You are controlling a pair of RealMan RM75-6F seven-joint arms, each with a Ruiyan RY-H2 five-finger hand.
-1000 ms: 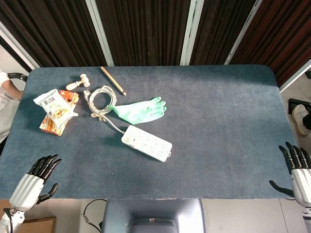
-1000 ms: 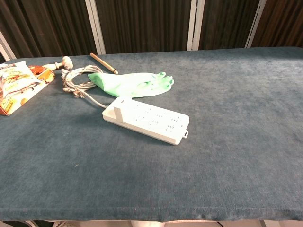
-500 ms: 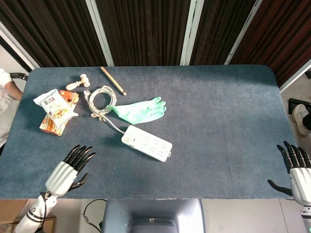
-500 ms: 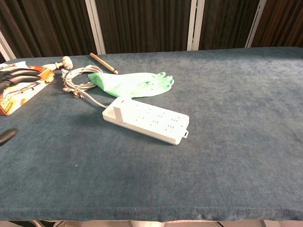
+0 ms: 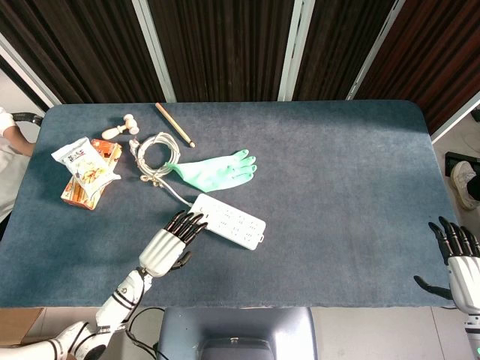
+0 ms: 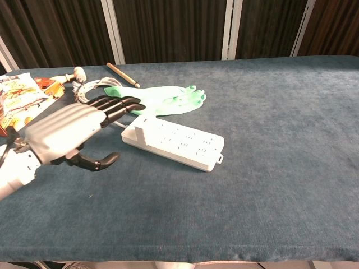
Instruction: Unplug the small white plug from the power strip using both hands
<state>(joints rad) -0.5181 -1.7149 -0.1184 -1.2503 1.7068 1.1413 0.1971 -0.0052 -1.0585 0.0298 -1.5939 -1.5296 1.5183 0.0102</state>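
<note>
The white power strip (image 5: 231, 223) (image 6: 176, 143) lies slantwise near the table's middle. The small white plug (image 5: 199, 208) (image 6: 142, 128) stands as a raised block in its left end. My left hand (image 5: 168, 242) (image 6: 70, 133) reaches in from the front left, open, fingers stretched out and thumb apart. Its fingertips (image 5: 189, 222) (image 6: 128, 105) are right by the plug end; I cannot tell whether they touch it. My right hand (image 5: 459, 257) hovers open at the table's front right edge, far from the strip, and shows only in the head view.
A green rubber glove (image 5: 218, 170) (image 6: 166, 97) lies just behind the strip, on its coiled white cable (image 5: 153, 157) (image 6: 88, 96). Snack packets (image 5: 88, 169) (image 6: 19, 100), a wooden stick (image 5: 174, 124) and a small wooden mallet (image 5: 121, 128) lie at the back left.
My left hand has swept from the front left corner rightward and forward to the strip's plug end. The right hand has barely shifted. The strip has not moved.
</note>
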